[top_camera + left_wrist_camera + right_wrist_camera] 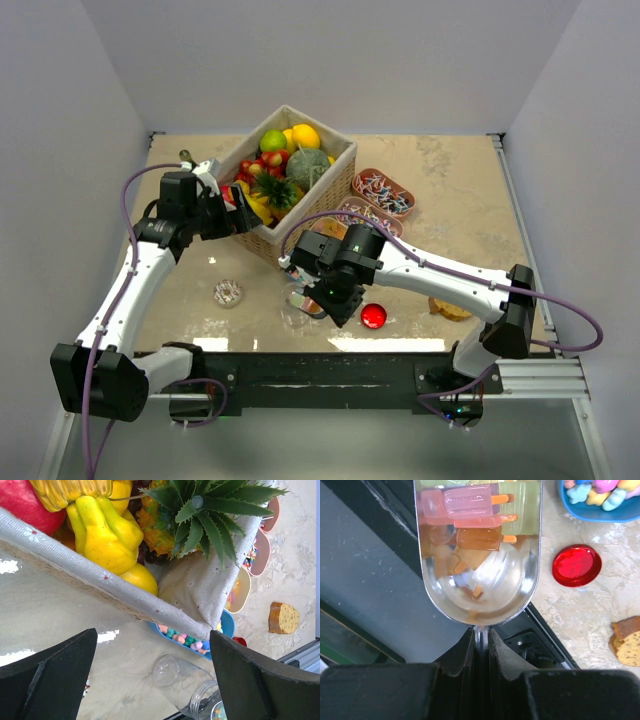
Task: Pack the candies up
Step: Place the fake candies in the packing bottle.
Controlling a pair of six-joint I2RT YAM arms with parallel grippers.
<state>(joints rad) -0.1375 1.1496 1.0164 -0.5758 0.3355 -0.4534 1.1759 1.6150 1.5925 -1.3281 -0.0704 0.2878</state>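
Observation:
My right gripper (481, 636) is shut on the thin handle of a metal scoop (485, 590). The scoop holds pink, orange and green lolly-shaped candies (475, 510) and hangs near the table's front edge. Pastel candies (600, 492) fill a blue tray (227, 625) beside the basket. Small wrapped striped candies lie in a brown tray (385, 192) at the back. A clear jar (187, 682) stands upright in front of the blue tray. My left gripper (153, 632) is open above the table by the basket's corner, holding nothing.
A wicker basket (330, 185) of toy fruit stands at the back centre. A red lid (576, 565) lies on the table right of the scoop. A bread slice (450, 308) lies further right and a sprinkled doughnut (228, 293) at the left.

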